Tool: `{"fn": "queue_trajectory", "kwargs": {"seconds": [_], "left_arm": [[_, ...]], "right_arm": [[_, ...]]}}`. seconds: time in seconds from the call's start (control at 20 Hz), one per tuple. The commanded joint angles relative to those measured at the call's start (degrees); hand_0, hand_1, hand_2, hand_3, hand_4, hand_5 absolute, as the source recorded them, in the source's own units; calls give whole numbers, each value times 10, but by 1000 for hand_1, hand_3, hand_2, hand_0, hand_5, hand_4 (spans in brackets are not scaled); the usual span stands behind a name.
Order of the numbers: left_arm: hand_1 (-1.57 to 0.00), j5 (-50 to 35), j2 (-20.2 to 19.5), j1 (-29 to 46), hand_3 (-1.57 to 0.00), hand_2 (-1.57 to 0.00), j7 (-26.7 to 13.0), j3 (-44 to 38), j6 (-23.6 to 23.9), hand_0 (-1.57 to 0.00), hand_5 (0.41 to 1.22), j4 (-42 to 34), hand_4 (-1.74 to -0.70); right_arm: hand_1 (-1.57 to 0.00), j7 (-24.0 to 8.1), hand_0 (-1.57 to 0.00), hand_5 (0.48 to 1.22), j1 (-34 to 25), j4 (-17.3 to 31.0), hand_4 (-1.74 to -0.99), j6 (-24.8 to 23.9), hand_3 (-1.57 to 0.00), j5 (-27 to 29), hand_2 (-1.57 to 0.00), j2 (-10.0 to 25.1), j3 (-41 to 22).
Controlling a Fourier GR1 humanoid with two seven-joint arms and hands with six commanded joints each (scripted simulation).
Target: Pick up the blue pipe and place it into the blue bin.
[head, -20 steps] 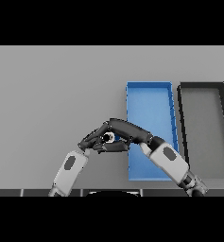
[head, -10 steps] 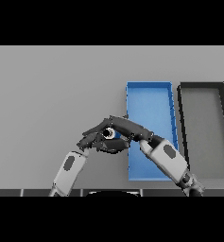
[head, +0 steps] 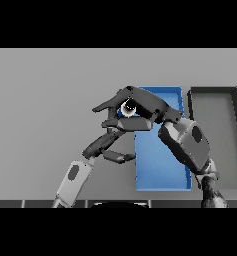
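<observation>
The right hand [head: 142, 107] has risen, fingers curled around the one blue pipe [head: 128, 108] beside one blue bin [head: 160, 165].

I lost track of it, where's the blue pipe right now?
In the head view, the blue pipe sits in the right hand, at the blue bin's upper-left corner.

The right arm comes in from the lower right, forearm angled up and left, its right hand [head: 142, 107] curled over with fingers [head: 110, 105] pointing left. The left arm rises from the lower left; the left hand [head: 102, 145] sits just below those fingers, its own fingers loosely extended toward them.
</observation>
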State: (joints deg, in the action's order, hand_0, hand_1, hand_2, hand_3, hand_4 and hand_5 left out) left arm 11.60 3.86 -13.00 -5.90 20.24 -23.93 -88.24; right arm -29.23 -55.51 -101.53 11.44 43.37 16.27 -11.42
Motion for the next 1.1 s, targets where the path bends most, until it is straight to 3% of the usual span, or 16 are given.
{"fn": "queue_trajectory", "kwargs": {"seconds": [0.0, 0.1, 0.25, 0.5, 0.75, 1.05], "left_arm": [[-2, -2, -2, -3, -1, -2, -6, -4, -2, -2, 433, 0, -905], [-1, 0, -3, 0, 0, -1, -10, 1, -2, -1, 430, -8, -898], [0, -3, -7, 3, 0, 0, -17, -1, -5, 0, 421, -14, -890], [1, 9, -16, 11, 1, 1, 9, 1, -1, 1, 413, -12, -874], [1, 14, -18, 8, 1, 1, 13, 2, 1, 1, 420, -5, -866], [1, 6, -16, 22, 1, 1, 7, 4, -1, 1, 427, -13, -880]], "right_arm": [[-1571, 14, -1571, 1221, -27, 21, -1741, -20, -1571, -15, -1571, 8, 18], [-1571, 13, -1571, 1221, -61, 53, -1741, -48, -1571, -40, -1571, 38, 42], [-1571, 14, -1571, 1221, -75, 128, -1741, -43, -1571, -53, -1571, 71, 74], [-1571, 30, -1571, 1221, -24, 197, -1741, -21, -1571, -89, -1571, 122, 103], [-1571, 10, -1571, 1221, 91, 164, -1741, -39, -1571, -88, -1571, 143, 115], [-1571, -50, -1571, 1221, 225, 94, -1741, -94, -1571, -110, -1571, 146, 96]]}}
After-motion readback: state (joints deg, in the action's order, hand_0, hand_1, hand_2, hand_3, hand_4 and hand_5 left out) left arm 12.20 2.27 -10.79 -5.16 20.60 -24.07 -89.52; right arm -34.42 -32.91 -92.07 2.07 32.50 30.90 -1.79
